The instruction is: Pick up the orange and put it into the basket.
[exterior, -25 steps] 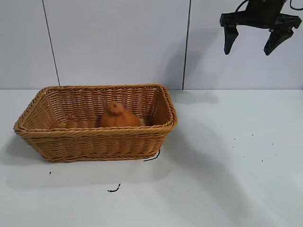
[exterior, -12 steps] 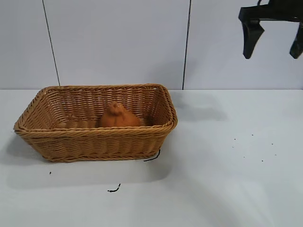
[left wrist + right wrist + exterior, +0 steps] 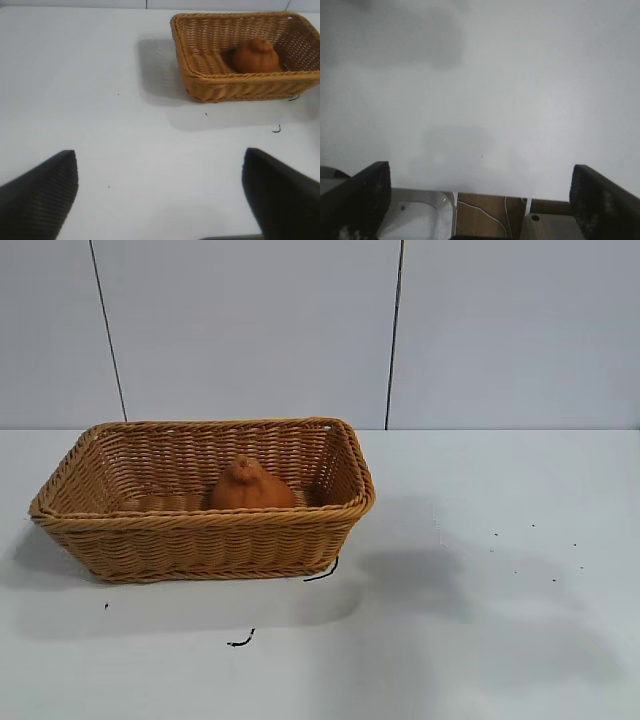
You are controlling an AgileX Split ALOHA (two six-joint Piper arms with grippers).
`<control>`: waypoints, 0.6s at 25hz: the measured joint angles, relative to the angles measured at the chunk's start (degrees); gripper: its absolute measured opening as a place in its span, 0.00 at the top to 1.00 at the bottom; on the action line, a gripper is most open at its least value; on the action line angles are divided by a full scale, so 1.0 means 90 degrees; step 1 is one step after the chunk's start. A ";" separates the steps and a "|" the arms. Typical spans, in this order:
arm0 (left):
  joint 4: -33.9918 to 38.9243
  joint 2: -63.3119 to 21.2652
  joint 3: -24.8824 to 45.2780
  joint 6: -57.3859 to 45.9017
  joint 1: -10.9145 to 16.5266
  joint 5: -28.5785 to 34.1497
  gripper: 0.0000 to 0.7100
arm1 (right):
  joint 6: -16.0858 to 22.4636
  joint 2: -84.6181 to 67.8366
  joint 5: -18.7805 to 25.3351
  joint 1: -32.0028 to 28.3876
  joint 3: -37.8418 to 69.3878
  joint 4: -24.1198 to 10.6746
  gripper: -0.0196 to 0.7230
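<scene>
The orange (image 3: 250, 486) lies inside the wicker basket (image 3: 200, 525) at the table's left, near the basket's middle-right. Both also show in the left wrist view, the orange (image 3: 255, 55) in the basket (image 3: 235, 85). My left gripper (image 3: 160, 165) is open and empty, high over bare table, well away from the basket. My right gripper (image 3: 480, 175) is open and empty, over the table's edge. Neither gripper shows in the exterior view.
Small black marks (image 3: 240, 641) lie on the white table in front of the basket and at its corner (image 3: 322, 571). Beyond the table edge in the right wrist view are a metal plate (image 3: 420, 220) and a brown surface with a cable (image 3: 480, 215).
The right gripper, open at the upper right of the exterior view, has moved up and to the right, out of that view. The orange and basket have not moved.
</scene>
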 joint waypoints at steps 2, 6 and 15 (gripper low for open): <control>0.0000 0.0000 0.0000 0.0000 0.0000 0.0000 0.10 | -0.0075 -0.0794 -0.0247 0.0000 0.0373 0.0000 0.04; 0.0000 0.0000 0.0000 0.0000 0.0000 0.0000 0.10 | -0.0127 -0.2231 -0.0308 0.0000 0.0743 0.0000 0.04; 0.0000 0.0000 0.0000 0.0000 0.0000 0.0000 0.10 | -0.0127 -0.4289 -0.0324 0.0020 0.0763 0.0006 0.04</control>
